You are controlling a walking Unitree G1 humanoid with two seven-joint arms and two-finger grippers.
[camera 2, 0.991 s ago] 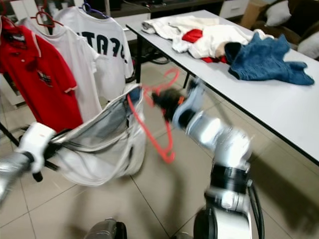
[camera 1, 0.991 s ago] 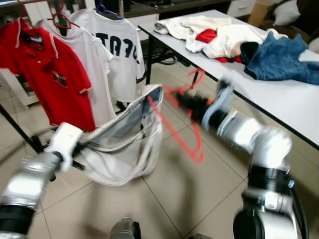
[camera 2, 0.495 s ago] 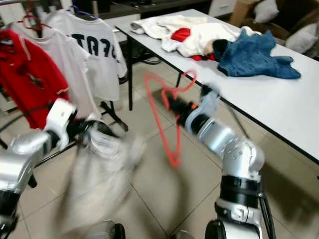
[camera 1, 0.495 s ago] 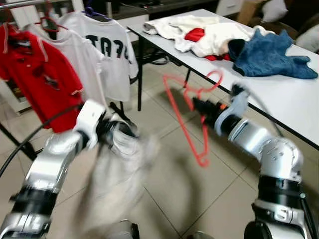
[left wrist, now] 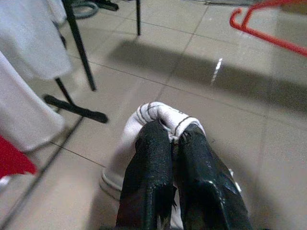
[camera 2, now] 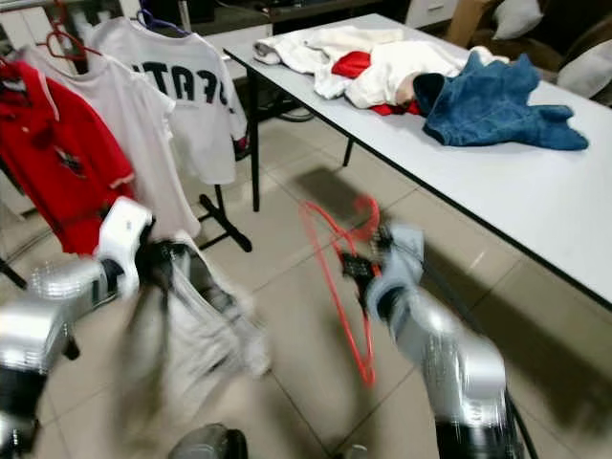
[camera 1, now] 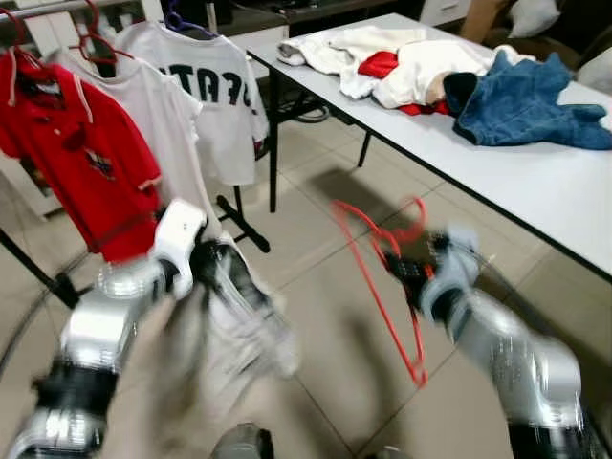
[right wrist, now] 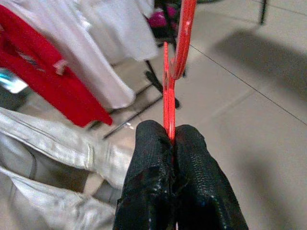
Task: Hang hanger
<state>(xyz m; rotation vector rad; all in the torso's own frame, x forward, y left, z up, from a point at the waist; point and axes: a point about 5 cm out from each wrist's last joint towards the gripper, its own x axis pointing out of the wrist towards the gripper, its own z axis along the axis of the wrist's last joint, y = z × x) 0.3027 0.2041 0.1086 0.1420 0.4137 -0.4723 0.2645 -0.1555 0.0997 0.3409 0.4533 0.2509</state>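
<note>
The right gripper (right wrist: 171, 143) is clamped on the red hanger (camera 1: 382, 287), its two black fingers (right wrist: 148, 163) pressed together with the thin plastic pinched between them just below the hook. The hanger hangs out in front of the robot, over the tiled floor (camera 1: 316, 210), tilted so that its hook sits up near the gripper and its long side runs down toward the tiles. It is well apart from the rack (camera 1: 38, 268) on the left.

The left gripper (left wrist: 175, 143) is shut on a white garment (camera 1: 239, 325); the wrist view shows a ribbed hem with dark stripes bunched between the fingertips. The rest of the cloth drops down in a blurred heap below the arm, and I think it brushes the floor, though the blur makes that hard to say.

On the rack hang a red polo (camera 1: 81, 158), a plain white shirt (camera 1: 167, 124) beside it, and a white shirt with dark lettering (camera 1: 215, 91) farthest along. To the right stands a white table (camera 1: 535, 191) carrying a pile of white and red clothes (camera 1: 402, 62) and a blue denim piece (camera 1: 531, 100) next to it.
</note>
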